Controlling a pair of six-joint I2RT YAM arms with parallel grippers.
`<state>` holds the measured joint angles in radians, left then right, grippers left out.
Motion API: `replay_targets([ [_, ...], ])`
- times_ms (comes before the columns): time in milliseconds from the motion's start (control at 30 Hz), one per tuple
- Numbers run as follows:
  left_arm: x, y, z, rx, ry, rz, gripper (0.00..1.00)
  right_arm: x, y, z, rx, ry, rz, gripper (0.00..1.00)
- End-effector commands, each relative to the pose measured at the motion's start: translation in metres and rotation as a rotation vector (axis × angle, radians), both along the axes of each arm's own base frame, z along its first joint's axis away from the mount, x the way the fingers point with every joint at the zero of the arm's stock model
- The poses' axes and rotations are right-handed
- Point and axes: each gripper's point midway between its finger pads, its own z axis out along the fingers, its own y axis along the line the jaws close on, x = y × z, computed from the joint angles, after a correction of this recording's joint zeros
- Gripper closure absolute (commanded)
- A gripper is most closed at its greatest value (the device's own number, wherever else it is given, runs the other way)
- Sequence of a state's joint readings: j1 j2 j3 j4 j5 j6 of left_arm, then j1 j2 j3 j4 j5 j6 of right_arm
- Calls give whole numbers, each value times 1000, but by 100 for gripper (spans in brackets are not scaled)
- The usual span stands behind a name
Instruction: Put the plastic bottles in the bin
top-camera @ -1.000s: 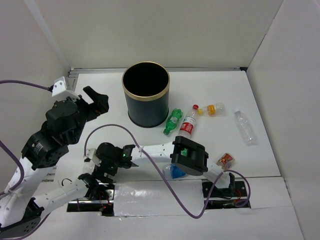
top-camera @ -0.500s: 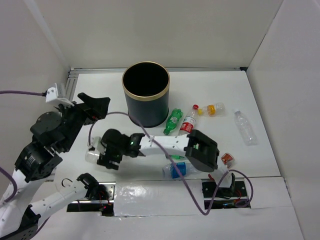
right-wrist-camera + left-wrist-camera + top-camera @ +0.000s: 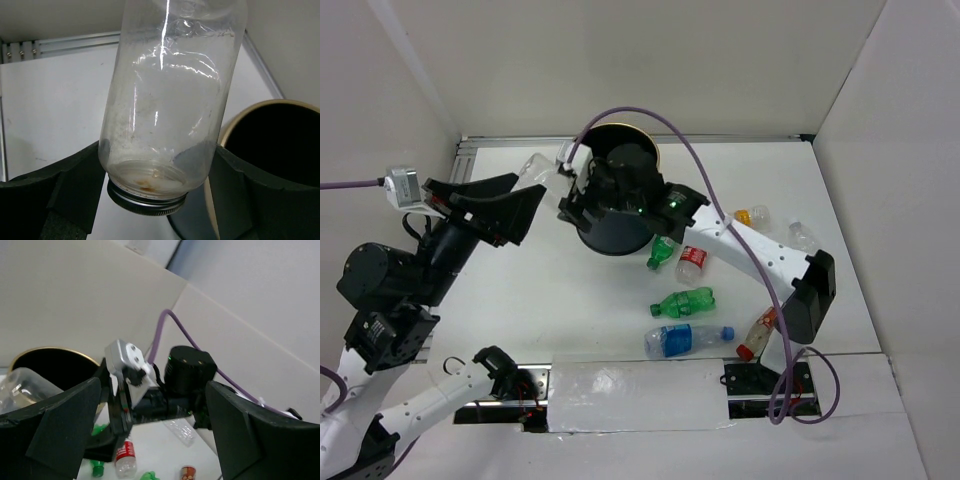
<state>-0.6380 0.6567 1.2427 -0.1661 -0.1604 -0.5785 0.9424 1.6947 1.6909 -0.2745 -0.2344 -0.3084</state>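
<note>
The right arm reaches across the top of the dark navy cylindrical bin with a thin gold rim (image 3: 607, 238), and the right arm's fingers (image 3: 70, 190) are closed on either side of a clear wide-mouthed jar with a silvery screw lid (image 3: 165, 100). The jar has no label, and whether it is plastic or glass cannot be told. It hangs tilted in the air above the white tabletop (image 3: 550, 290), lid end away from the wrist camera. It sits just outside the bin's left rim rather than over the opening. The left arm's fingers (image 3: 60, 425) are spread wide with nothing between them, raised to the left of the bin and pointing toward the jar. The other bottles all lie on the tabletop to the right of and in front of the bin. A small green plastic bottle (image 3: 663, 252) lies against the bin's base, with a clear bottle with a red-and-white label (image 3: 692, 262) just beside it. A second green bottle (image 3: 684, 302) and a clear blue-labelled bottle (image 3: 685, 339) lie nearer the arm bases. A red-capped bottle (image 3: 760, 333) lies close to the right arm. A yellow-labelled bottle (image 3: 751, 215) and a plain clear bottle (image 3: 798, 232) lie farther right, the clear one partly hidden by the arm.
</note>
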Motion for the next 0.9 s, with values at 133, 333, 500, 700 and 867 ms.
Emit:
replay_targets([
  [133, -6, -36, 18, 72, -96, -166, 12, 91, -62, 83, 154, -165, -277, 100],
  [333, 17, -80, -66, 267, 60, -300, 30, 149, -110, 65, 124, -75, -395, 96],
  [500, 18, -119, -122, 424, 113, -476, 24, 152, -122, 48, 77, -3, -332, 64],
  [700, 6, -177, -202, 679, 173, -612, 12, 141, -120, 31, 45, 38, -259, 59],
  [867, 2, -208, -253, 829, 201, -648, 7, 144, -128, 18, 13, 71, -267, 28],
])
